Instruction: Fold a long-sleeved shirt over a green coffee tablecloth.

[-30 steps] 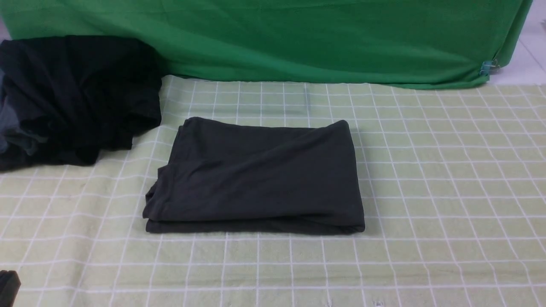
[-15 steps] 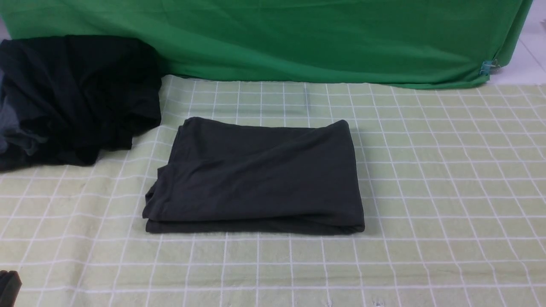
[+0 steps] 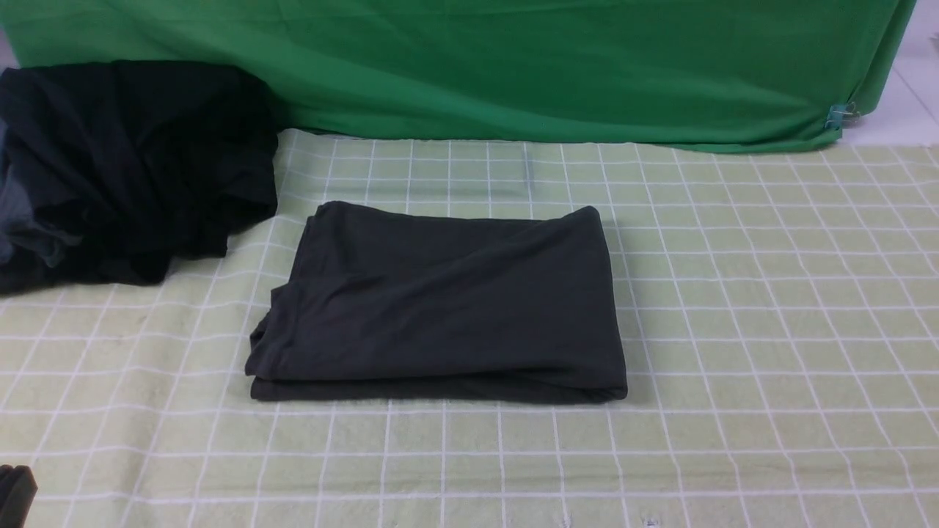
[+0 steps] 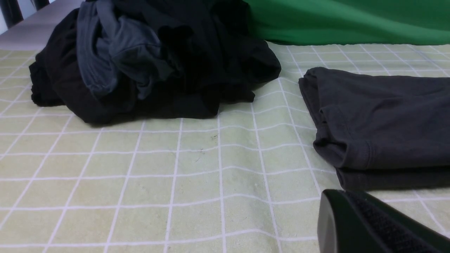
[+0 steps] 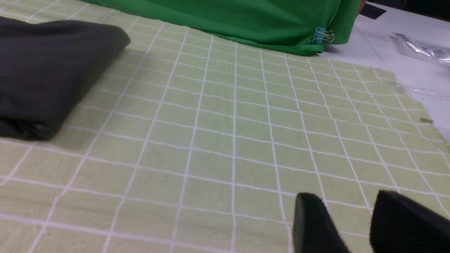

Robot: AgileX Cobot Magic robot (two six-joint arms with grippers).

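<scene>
Nothing has been shifted, the left gripper [image 3: 15, 493] still pressed together, while the long-sleeved shirt [image 3: 440, 304] is left folded mid-tablecloth [image 3: 770, 330], the right gripper [image 5: 351, 225] spread empty, suggesting completion.

Left tool [image 4: 372, 225] closed, empty, low over worktop. Right tool [image 5: 355, 221] with jaws parted, a gap between fingers, gripping nothing.

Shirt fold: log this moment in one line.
long-sleeved shirt: folded on green coffee tablecloth | left gripper: shut, empty | right gripper: open, empty
</scene>
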